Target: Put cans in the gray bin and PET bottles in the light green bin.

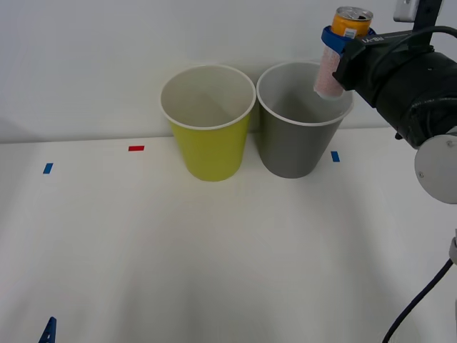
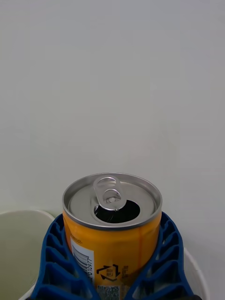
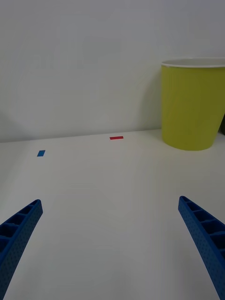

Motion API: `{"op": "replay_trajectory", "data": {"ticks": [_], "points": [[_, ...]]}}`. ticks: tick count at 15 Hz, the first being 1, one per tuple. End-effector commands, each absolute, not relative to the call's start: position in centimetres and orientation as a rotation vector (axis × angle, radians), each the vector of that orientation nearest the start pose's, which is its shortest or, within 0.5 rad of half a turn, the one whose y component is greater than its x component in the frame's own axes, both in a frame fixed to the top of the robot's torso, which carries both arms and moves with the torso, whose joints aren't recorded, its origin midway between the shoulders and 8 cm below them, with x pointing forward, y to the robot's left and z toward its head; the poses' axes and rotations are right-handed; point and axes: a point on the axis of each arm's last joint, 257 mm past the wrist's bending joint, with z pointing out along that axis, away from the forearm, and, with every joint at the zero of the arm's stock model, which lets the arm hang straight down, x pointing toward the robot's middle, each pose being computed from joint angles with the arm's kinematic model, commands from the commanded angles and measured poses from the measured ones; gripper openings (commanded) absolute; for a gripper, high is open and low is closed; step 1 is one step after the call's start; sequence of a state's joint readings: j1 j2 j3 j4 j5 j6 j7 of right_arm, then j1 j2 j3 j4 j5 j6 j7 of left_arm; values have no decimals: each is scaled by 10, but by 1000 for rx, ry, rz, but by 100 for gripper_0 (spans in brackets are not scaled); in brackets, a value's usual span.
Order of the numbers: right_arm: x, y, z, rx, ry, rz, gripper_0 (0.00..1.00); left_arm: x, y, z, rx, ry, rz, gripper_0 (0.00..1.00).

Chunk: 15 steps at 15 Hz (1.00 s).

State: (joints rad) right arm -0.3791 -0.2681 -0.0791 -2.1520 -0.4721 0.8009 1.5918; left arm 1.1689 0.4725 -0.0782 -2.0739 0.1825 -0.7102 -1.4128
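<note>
Above the far-right rim of the gray bin, the right end effector has the can clamped between its blue ribbed fingers, orange end and silver top up, the pale body hanging down over the bin's mouth with a slight tilt. From the right wrist view the tab is lifted and the mouth is open, so by my reading this is an emptied can: light, with a thin wall that would dent under a hard squeeze and a smooth printed skin that could slide in the ribs if the clamp were loose. The hold sits on the upper body just under the top rim, which looks like the stiffest place to take it; lower down the wall would give more easily. The light green bin stands just beside the gray one, touching or nearly so, and it looks empty inside. The left end effector waits low over the white surface, fingers wide apart, holding nothing. A drop from here looks likely to land inside the gray bin.
</note>
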Motion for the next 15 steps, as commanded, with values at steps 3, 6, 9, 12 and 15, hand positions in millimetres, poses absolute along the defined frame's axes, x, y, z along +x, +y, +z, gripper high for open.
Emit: {"op": "replay_trajectory", "data": {"ticks": [3,6,9,12,15], "points": [[585,-154,69,-234,1411,373,0,196,322,-214,45,1550,-7,100],[603,-151,60,-265,1391,343,0,196,322,-214,45,1550,-7,100],[610,-155,57,-280,1382,314,0,196,322,-214,45,1550,-7,100],[610,-156,56,-298,1380,292,0,196,322,-214,45,1550,-7,100],[610,-152,55,-301,1382,304,0,196,322,-214,45,1550,-7,100]]}}
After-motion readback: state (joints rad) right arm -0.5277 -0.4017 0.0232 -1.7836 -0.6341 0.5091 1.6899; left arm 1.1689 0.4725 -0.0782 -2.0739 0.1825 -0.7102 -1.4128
